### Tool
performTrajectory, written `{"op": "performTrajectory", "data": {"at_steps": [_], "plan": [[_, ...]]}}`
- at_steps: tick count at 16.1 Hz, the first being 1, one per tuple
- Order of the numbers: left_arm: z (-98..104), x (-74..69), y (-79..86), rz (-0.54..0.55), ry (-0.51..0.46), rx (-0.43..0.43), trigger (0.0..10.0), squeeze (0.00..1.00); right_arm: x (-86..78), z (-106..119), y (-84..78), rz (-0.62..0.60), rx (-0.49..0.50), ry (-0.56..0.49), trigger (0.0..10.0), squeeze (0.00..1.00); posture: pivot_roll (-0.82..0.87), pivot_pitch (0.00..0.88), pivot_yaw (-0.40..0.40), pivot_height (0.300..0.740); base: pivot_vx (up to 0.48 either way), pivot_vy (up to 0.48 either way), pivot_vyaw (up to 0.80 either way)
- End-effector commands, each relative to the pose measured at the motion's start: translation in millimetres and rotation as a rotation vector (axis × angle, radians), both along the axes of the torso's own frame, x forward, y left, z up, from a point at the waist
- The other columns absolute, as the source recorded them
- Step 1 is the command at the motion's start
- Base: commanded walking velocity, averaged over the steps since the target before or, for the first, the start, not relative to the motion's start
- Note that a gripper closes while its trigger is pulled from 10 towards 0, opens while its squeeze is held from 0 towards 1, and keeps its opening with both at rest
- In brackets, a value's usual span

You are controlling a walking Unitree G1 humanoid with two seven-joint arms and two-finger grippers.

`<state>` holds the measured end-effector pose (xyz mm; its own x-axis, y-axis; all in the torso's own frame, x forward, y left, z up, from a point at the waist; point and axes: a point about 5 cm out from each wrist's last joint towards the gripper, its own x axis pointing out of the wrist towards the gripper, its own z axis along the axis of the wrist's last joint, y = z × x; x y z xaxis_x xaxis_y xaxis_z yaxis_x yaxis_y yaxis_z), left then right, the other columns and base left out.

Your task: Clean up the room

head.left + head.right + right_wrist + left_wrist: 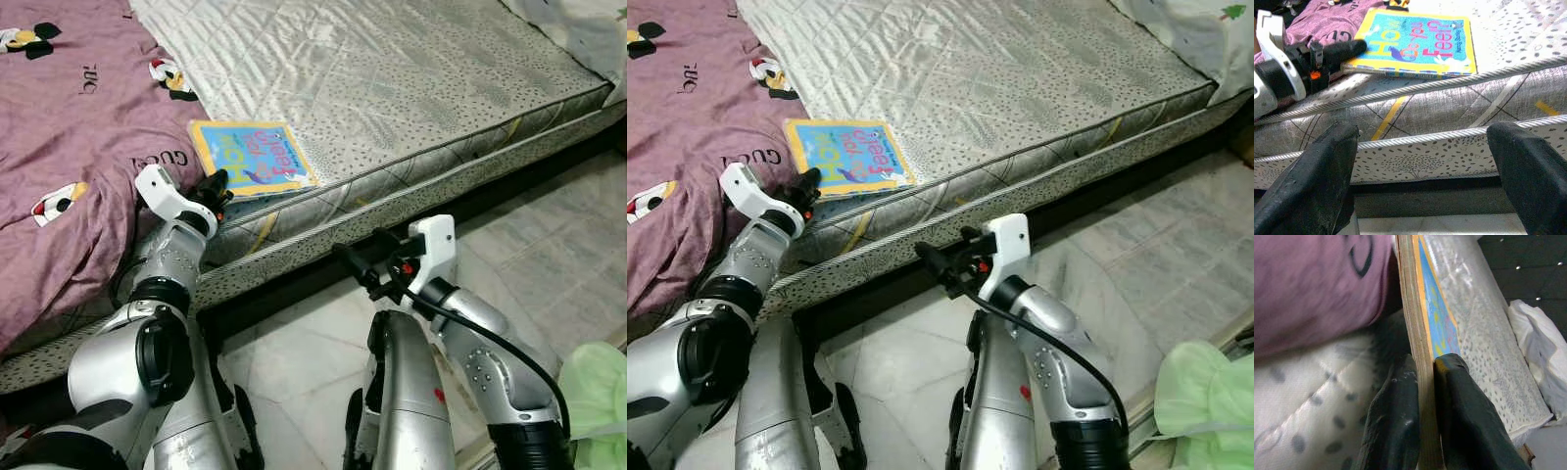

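**Book pinched at the mattress edge**

Grey quilted mattress (411, 88) carried a thick blue-and-yellow board book (253, 157) at its near edge, beside a mauve printed blanket (69, 147). The left end effector (217, 190) pinched the book's corner. The right end effector (933, 262) hung spread above the pale tiled floor (1176, 264). Such a shallow corner grip risked the book twisting free.

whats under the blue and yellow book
The book lies tilted on the grey quilted mattress near its edge, beside the purple blanket. The left gripper pinches its corner. Anything beneath is covered.
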<state>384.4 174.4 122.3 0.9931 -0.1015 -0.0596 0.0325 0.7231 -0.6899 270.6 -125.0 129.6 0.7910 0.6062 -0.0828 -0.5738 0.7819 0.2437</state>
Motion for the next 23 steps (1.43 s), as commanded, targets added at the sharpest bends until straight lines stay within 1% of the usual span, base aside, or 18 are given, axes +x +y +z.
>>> {"op": "performTrajectory", "data": {"at_steps": [1,3,5,6,7,8,9,11,12,13,15,16,17,18,19,22,23], "plan": [[30.1,10.3,-1.9,-0.011,-0.130,0.107,0.0,0.00,-2.9,-5.5,0.0,-0.001,-0.019,0.008,10.0,0.00,-0.15,0.110,-0.014,0.485,0.000,0.000,0.00],[64.4,18.9,-7.0,-0.027,-0.270,0.185,0.0,0.00,-1.3,-6.0,3.9,-0.006,-0.023,-0.011,10.0,0.00,-0.12,0.099,-0.009,0.485,0.000,0.000,0.00],[86.7,22.0,-3.3,-0.008,-0.357,0.244,0.0,0.00,2.0,-6.1,10.1,-0.012,-0.021,-0.026,10.0,0.00,-0.10,0.085,0.005,0.485,0.000,0.000,0.00],[116.1,21.5,6.9,0.040,-0.482,0.366,0.0,0.00,6.4,-5.1,17.4,-0.033,-0.013,-0.045,10.0,0.00,-0.08,0.074,0.016,0.485,0.000,0.000,0.00],[125.9,19.9,10.4,0.057,-0.529,0.427,0.0,0.00,7.9,-4.7,18.4,-0.048,-0.010,-0.051,10.0,0.00,-0.08,0.074,0.016,0.485,0.000,0.000,0.00],[134.5,16.0,15.7,0.085,-0.579,0.521,0.0,0.00,8.9,-6.3,18.3,-0.068,0.003,-0.041,10.0,0.00,-0.07,0.068,0.023,0.485,0.000,0.000,0.00],[140.1,12.0,19.2,0.099,-0.622,0.583,0.0,0.00,9.4,-7.6,17.1,-0.084,0.006,-0.040,10.0,0.00,-0.05,0.062,0.026,0.485,0.000,0.000,0.00],[157.6,-8.4,31.5,0.159,-0.769,0.812,0.0,0.00,12.8,-11.3,11.8,-0.151,0.003,-0.047,10.0,0.00,-0.03,0.054,0.028,0.485,0.000,0.000,0.00],[161.3,-15.4,35.4,0.182,-0.801,0.860,0.0,0.00,13.8,-12.3,11.2,-0.169,0.008,-0.050,10.0,0.00,-0.03,0.050,0.028,0.485,0.000,0.000,0.00],[155.8,-25.4,44.0,0.212,-0.780,0.941,0.0,0.00,15.5,-14.3,11.6,-0.188,0.033,-0.032,10.0,0.00,-0.01,0.034,0.033,0.485,0.000,0.000,0.00],[128.0,-38.2,62.0,0.286,-0.675,0.966,0.0,0.00,16.7,-17.5,14.2,-0.193,0.034,-0.025,10.0,0.00,-0.01,0.016,0.036,0.485,0.000,0.000,0.00],[112.9,-50.1,69.9,0.341,-0.623,0.973,0.0,0.00,18.0,-15.9,13.9,-0.209,0.038,-0.055,10.0,0.00,-0.01,0.009,0.030,0.485,0.000,0.000,0.00],[106.5,-56.4,70.8,0.359,-0.602,0.977,0.0,0.00,19.7,-13.7,12.1,-0.226,0.050,-0.072,10.0,0.00,-0.01,0.009,0.027,0.489,0.000,0.000,0.00],[102.8,-62.8,68.3,0.366,-0.588,0.983,0.0,0.00,21.2,-12.9,11.4,-0.238,0.042,-0.085,10.0,0.00,-0.01,0.010,0.026,0.504,0.000,0.000,0.00],[102.4,-64.5,67.0,0.368,-0.589,0.982,0.0,0.00,21.8,-13.0,11.1,-0.240,0.041,-0.085,10.0,0.00,0.00,0.014,0.023,0.509,0.000,0.000,0.00],[102.0,-79.4,52.3,0.341,-0.577,0.990,0.0,0.00,26.5,-11.8,9.4,-0.270,0.048,-0.096,10.0,0.00,0.00,0.027,0.024,0.544,0.000,0.000,0.00],[103.4,-81.3,50.4,0.337,-0.578,0.987,0.0,0.00,26.9,-11.8,8.5,-0.282,0.049,-0.099,10.0,0.00,0.00,0.029,0.025,0.554,0.000,0.000,0.00]]}}
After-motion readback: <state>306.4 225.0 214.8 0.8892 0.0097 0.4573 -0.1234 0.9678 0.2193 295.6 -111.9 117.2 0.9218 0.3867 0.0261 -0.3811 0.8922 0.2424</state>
